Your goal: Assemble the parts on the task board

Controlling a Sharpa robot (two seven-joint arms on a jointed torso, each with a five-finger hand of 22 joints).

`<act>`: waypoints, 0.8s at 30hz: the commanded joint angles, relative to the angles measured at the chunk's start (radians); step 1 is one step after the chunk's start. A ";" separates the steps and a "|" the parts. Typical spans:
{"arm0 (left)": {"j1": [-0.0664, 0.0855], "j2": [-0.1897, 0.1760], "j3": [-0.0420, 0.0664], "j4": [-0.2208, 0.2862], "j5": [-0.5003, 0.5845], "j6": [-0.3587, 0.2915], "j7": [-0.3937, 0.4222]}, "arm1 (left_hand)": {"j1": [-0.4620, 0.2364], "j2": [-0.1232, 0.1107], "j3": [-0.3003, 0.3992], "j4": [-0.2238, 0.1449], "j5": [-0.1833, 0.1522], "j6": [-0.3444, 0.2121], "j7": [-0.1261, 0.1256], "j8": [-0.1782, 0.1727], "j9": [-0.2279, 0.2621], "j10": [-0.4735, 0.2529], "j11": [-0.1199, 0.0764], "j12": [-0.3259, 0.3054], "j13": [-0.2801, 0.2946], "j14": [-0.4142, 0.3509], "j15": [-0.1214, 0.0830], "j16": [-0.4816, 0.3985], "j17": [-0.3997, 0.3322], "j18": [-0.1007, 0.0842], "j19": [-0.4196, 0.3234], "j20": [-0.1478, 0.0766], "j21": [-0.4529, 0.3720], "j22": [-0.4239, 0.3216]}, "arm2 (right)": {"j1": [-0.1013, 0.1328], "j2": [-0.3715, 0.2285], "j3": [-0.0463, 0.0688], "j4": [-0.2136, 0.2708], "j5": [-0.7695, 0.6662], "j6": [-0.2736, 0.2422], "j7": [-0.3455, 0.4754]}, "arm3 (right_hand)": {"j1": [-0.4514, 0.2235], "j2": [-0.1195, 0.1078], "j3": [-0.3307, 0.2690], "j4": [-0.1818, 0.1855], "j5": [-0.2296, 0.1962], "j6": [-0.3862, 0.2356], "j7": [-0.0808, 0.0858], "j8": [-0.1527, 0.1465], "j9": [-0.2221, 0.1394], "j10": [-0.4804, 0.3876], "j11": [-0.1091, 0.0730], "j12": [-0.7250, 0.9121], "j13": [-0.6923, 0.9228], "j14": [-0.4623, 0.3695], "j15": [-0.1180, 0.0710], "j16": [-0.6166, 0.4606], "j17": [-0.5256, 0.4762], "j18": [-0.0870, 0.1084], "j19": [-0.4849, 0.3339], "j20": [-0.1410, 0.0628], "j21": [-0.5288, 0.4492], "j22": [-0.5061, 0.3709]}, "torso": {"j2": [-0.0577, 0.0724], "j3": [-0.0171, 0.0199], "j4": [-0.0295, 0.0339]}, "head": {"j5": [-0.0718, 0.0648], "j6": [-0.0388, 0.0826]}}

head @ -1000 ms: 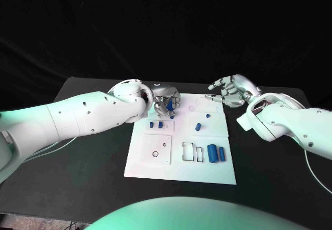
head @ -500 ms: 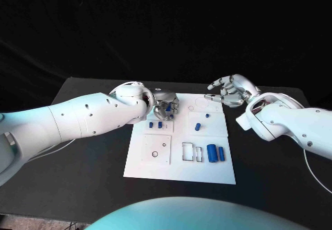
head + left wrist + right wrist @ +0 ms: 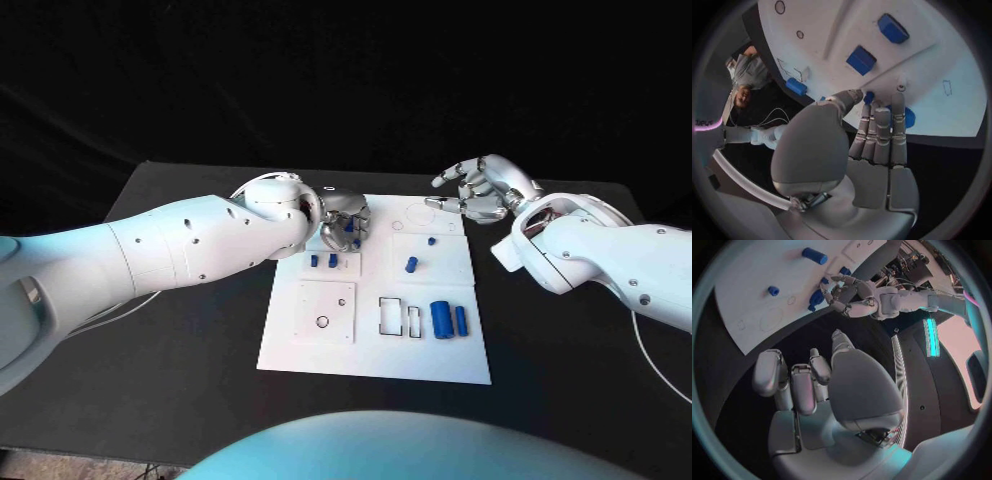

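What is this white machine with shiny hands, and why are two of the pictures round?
It is a robot with two white arms, and each arm ends in a silver hand. The square picture looks down from a camera on its head. The round ones come from small cameras at its wrists, just behind each hand.

On the black table lies a white task board with small blue parts on it. The left hand is down at the board's far end and reaches for a blue part with its fingers. The right hand hangs in the air beside the board with its fingers apart, holding nothing.
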 commanded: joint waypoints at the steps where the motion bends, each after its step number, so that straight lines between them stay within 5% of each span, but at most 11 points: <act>1: -0.001 0.005 0.000 -0.004 -0.008 0.012 -0.006 | 0.000 0.010 0.009 0.000 -0.004 0.009 0.001 -0.007 -0.002 0.009 -0.003 -0.008 -0.002 0.003 -0.003 0.005 -0.002 0.013 -0.002 0.004 0.005 0.002 | 0.000 0.001 0.000 0.001 -0.005 0.002 0.006 | -0.006 0.004 -0.002 0.001 0.005 -0.008 -0.002 0.006 -0.001 -0.006 -0.003 -0.003 0.000 0.032 -0.005 -0.002 -0.001 0.020 -0.003 0.000 -0.005 0.000 | -0.001 0.0010 0.0008 | 0.000 0.000; 24: -0.003 0.024 -0.001 -0.029 -0.003 0.055 -0.011 | 0.036 0.050 0.037 -0.046 -0.014 0.062 -0.007 -0.019 -0.016 0.071 -0.017 -0.010 -0.017 0.037 -0.016 0.072 0.037 0.014 -0.017 -0.007 0.070 0.048 | 0.000 0.005 0.000 -0.001 -0.005 0.004 0.006 | -0.007 0.007 -0.001 0.001 0.006 -0.007 -0.002 0.007 -0.001 -0.004 -0.004 -0.002 0.001 0.033 -0.005 -0.002 0.001 0.020 -0.003 0.000 -0.005 0.000 | -0.001 0.0001 -0.0003 | 0.003 0.000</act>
